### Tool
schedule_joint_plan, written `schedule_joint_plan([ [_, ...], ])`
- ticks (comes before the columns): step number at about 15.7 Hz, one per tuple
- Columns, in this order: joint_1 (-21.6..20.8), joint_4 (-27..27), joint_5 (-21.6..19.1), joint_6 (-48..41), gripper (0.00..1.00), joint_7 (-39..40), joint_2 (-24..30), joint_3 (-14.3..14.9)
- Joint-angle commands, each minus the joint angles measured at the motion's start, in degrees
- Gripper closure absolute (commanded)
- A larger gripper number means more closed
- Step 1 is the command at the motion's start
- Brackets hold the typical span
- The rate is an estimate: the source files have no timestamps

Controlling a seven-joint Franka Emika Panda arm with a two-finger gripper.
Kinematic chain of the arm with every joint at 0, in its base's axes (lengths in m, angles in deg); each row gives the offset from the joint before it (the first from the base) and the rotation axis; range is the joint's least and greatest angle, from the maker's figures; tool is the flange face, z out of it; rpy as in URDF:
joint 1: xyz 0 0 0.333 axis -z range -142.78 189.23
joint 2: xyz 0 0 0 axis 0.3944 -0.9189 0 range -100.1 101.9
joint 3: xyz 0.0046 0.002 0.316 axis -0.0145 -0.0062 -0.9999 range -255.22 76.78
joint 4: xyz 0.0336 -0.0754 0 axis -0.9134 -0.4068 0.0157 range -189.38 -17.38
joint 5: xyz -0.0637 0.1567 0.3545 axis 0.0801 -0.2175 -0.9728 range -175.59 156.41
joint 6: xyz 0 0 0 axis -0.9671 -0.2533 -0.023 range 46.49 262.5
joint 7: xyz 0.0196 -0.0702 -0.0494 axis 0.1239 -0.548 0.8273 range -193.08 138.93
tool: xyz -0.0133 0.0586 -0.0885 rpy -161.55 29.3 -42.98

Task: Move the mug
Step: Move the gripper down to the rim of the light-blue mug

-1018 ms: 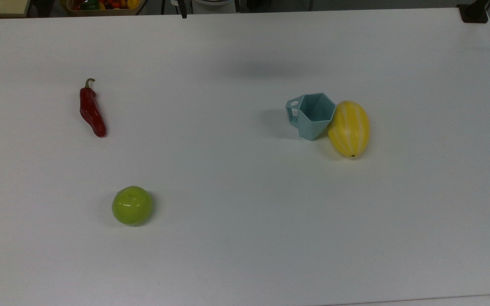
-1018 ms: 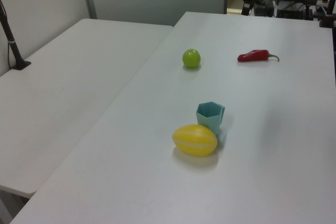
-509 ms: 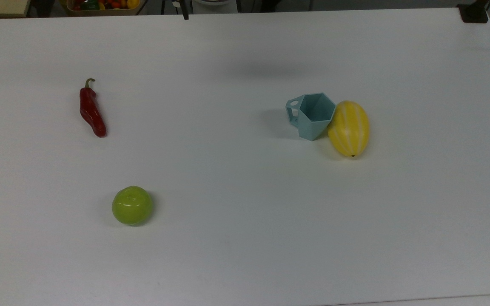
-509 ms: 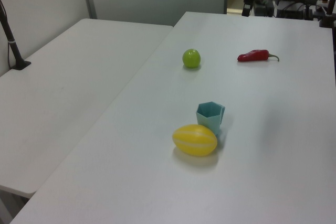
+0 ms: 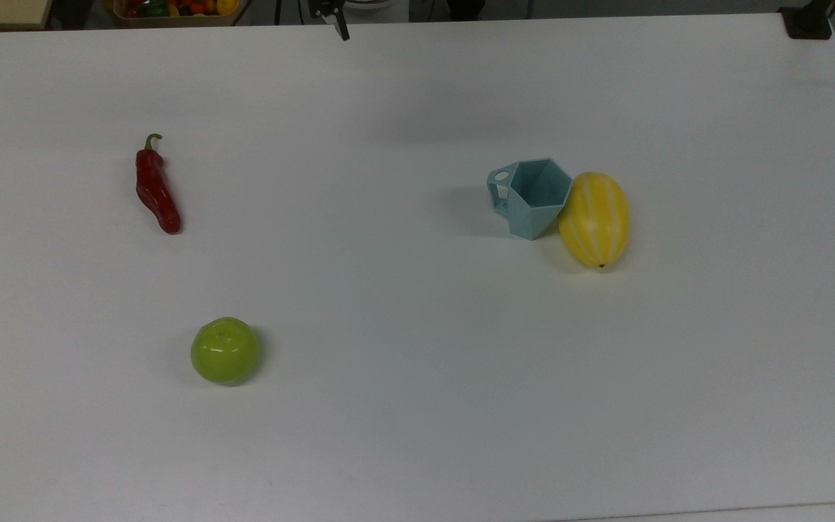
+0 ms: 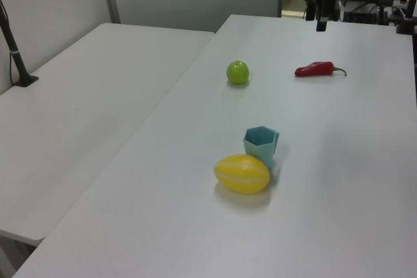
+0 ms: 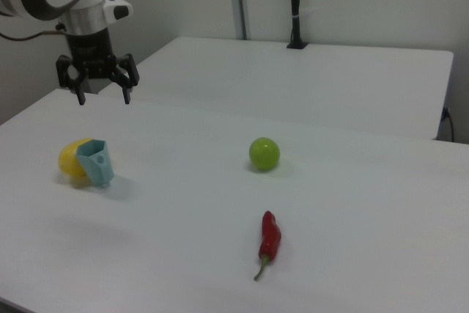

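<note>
The light blue-teal faceted mug (image 5: pixel 530 196) stands upright on the white table (image 5: pixel 417 406), its handle toward the top view's left. Its other side touches a yellow striped melon (image 5: pixel 594 219). In the right view the mug (image 7: pixel 97 160) stands in front of the melon (image 7: pixel 68 159). My gripper (image 7: pixel 102 97) hangs open above the table, higher than the mug and well away from it, holding nothing. In the left view the gripper (image 6: pixel 317 21) is at the table's far end, well beyond the mug (image 6: pixel 261 144).
A red chili pepper (image 5: pixel 156 190) lies at the top view's left. A green apple (image 5: pixel 225 350) sits nearer the front left. A second white table (image 6: pixel 85 115) adjoins on the left view's left. A bin of produce (image 5: pixel 171 9) stands beyond the far edge.
My gripper has come further in over the table's far edge, shifting toward the top view's right and lower in the left view. The mug, melon, pepper and apple have not moved.
</note>
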Motion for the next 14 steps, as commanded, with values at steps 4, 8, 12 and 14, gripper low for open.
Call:
schedule_joint_plan([
  [4, -0.2, -4.4, -0.1, 1.9, 0.03, 5.4, 0.3, -2.8],
  [8, -0.3, -9.4, -0.2, 8.7, 0.18, 6.3, 0.2, -5.5],
  [12, -0.9, -14.0, -0.2, 14.3, 0.29, 9.1, -0.4, -6.7],
  [14, -1.2, -15.2, -0.3, 17.3, 0.29, 9.2, -1.7, -6.9],
])
